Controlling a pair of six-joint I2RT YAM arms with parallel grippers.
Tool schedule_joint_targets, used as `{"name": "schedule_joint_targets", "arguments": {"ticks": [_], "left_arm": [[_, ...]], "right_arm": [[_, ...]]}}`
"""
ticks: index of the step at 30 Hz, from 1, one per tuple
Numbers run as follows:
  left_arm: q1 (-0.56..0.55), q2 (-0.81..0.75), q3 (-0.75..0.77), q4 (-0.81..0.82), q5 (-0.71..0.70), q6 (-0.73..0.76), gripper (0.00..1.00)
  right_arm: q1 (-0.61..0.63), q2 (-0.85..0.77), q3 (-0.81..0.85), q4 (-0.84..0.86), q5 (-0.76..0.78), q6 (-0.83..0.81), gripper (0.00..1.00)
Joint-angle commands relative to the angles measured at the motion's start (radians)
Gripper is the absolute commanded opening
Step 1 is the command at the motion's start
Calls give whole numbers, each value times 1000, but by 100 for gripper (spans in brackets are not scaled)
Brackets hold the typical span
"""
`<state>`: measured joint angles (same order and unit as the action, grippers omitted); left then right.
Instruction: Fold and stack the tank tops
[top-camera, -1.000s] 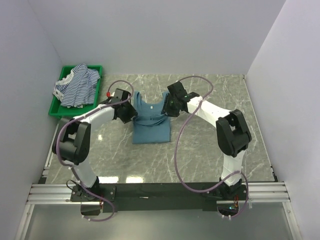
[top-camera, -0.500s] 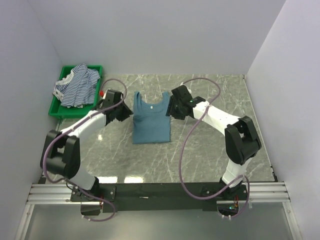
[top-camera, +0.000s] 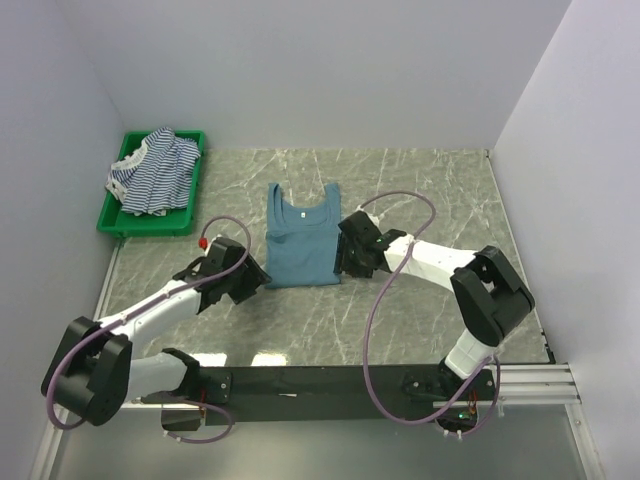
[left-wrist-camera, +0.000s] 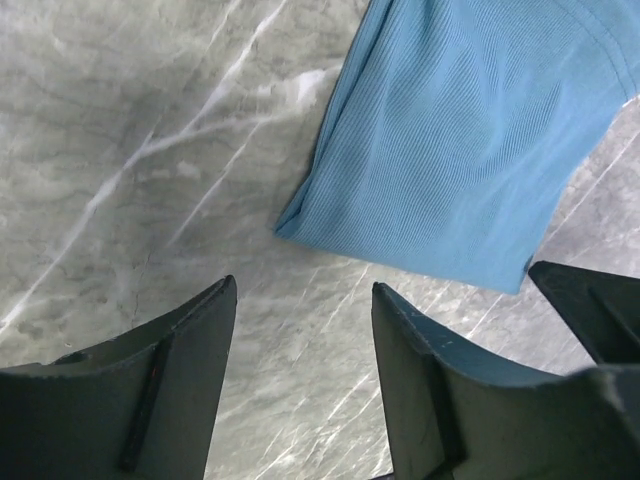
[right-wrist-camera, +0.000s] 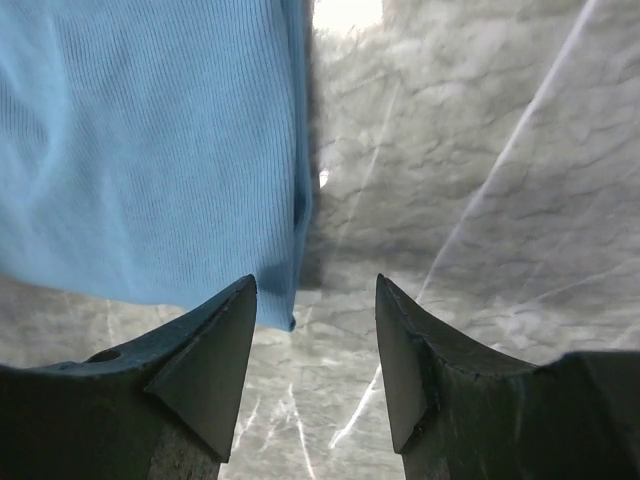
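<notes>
You're looking at a grey marble-patterned table (top-camera: 430, 190) — the teal tank top (top-camera: 303, 240) is lying flat near its middle, straps pointing toward the far edge, and a green bin (top-camera: 150, 225) is sitting at the far-left corner, well apart.

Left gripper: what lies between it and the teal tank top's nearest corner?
Only bare marble table. The left wrist view shows the open left gripper just short of the teal tank top, at its lower corner, with nothing in between.

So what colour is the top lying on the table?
Plain teal-blue tank top, no pattern; the top external view shows it best.
</notes>
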<state>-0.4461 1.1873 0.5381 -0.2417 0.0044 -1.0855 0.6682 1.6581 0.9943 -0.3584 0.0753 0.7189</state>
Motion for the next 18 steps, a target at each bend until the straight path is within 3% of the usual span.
{"name": "schedule_joint_targets", "arguments": {"ticks": [1,18], "left_arm": [[1,-32,-27,82,22,-37,62],[1,101,-64,173,-1,-86,51]], "right_arm": [[-4,-55,-28,102,-52,48,58],[-5,-52,-169,233,-78,185,49]]}}
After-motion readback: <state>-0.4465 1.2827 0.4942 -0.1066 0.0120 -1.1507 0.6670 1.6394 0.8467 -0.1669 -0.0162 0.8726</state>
